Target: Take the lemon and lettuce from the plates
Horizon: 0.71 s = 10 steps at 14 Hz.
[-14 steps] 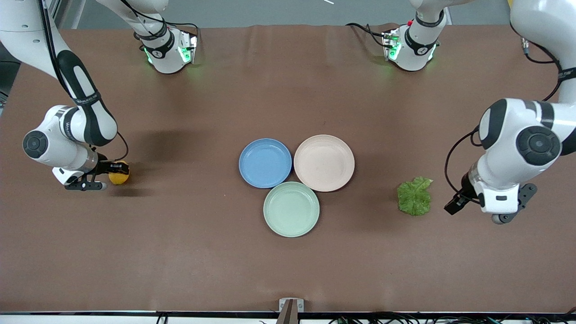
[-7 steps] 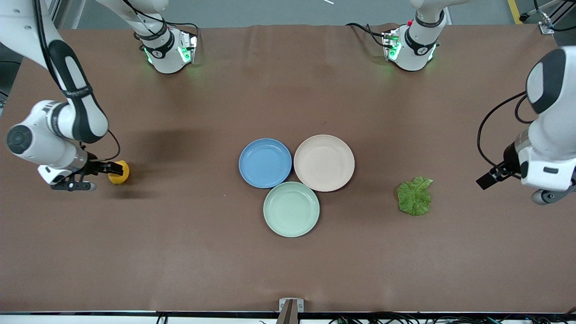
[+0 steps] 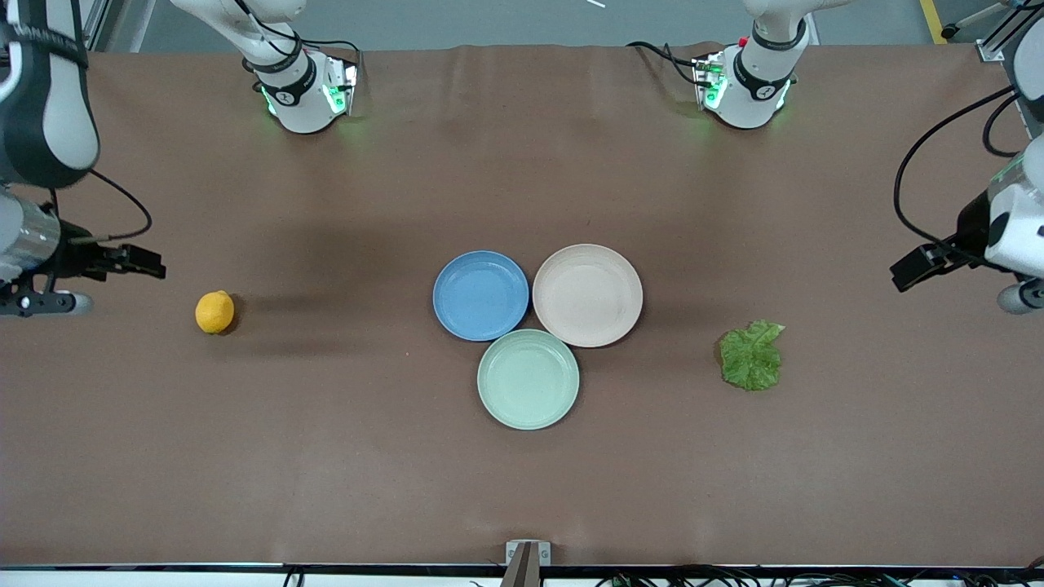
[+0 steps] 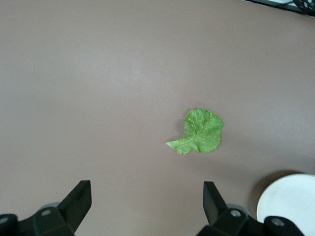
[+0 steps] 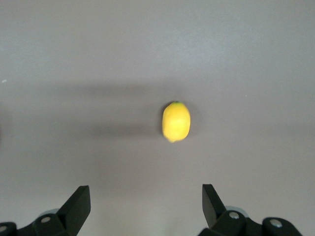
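Right gripper [image 5: 145,209] was spread wide and empty above the lemon [image 3: 214,311] on the table [image 3: 326,456]; left gripper [image 4: 147,209] likewise empty, jaws wide, apparently up over table near the lettuce [image 3: 751,356].

yellow lemon [image 3: 214,311], green lettuce [image 3: 751,356]

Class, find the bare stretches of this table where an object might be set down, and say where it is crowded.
Bare cloth lies between the lemon and the blue plate, between the beige plate and the lettuce, and along the table edge nearest the front camera. The crowded spot is the middle, where those plates and the mint-green plate touch.
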### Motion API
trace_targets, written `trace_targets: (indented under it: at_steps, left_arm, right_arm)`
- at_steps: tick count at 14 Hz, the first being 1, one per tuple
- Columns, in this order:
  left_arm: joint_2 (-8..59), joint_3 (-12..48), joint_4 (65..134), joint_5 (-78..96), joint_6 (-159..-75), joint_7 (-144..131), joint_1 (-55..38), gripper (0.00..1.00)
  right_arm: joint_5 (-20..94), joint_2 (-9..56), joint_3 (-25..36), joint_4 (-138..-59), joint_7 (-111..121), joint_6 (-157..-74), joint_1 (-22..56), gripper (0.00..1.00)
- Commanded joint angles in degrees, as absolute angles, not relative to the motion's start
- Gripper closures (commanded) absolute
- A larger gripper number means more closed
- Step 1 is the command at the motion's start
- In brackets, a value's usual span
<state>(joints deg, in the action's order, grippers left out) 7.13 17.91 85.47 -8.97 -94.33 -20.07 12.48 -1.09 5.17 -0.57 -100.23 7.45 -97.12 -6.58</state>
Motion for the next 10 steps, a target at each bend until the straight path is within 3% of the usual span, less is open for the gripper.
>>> trace_targets:
  at_steps: [1,4,10]
  left_arm:
    - [3.09,10.4,86.57,-4.06,-92.2,-11.72,8.1,0.0]
    - [0.53,8.17,87.8,-3.08,-90.62,-8.79,5.11,0.0]
    - [-1.49,7.3,88.16,0.61,-88.96,-8.44,4.83,0.0]
  right_arm:
    - [-1.67,5.27,-0.53,-91.0,4.93,-87.66,-4.32,0.0]
    - [-1.58,5.19,-0.62,-85.97,0.98,-83.15,-1.15,0.0]
    - [-0.88,5.19,-0.26,-81.39,1.06,-82.97,-0.09,0.0]
